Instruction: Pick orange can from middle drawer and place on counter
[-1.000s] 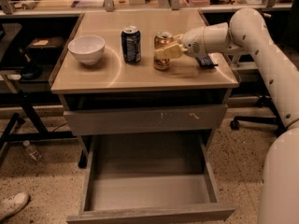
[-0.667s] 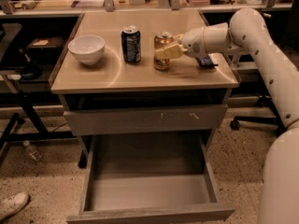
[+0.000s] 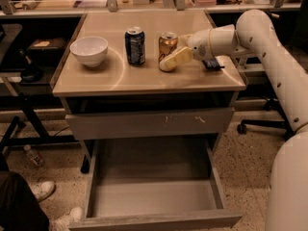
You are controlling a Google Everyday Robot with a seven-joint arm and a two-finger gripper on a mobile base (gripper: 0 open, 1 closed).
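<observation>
The small orange-copper soda can with a silver top [image 3: 168, 41] stands upright on the glossy beige desk [image 3: 144, 76], right of centre and towards the front edge. The white-and-cream tool [image 3: 169, 57] is at the can, coming in from the right at desk height; its pale tip lies across the can's lower front. It is open and does not pinch the can. Just beside the can on the left, apart from it, stands a dark blue soda can [image 3: 135, 45]. Further left sits a round white bowl [image 3: 89, 50]. The thick white robot arm [image 3: 260, 37] reaches in from the right edge, and a small dark object [image 3: 212, 64] lies on the desk beneath its wrist. Below the top, a closed grey drawer front with pale scratch marks [image 3: 149, 123] faces the camera. Under it, the wide, deep grey middle drawer [image 3: 154, 198] is pulled fully out, its flat bottom bare. Behind the cabinet runs a long cluttered workbench [image 3: 96, 1] – and a white shoe [image 3: 43, 190] shows on the speckled floor at lower left.
</observation>
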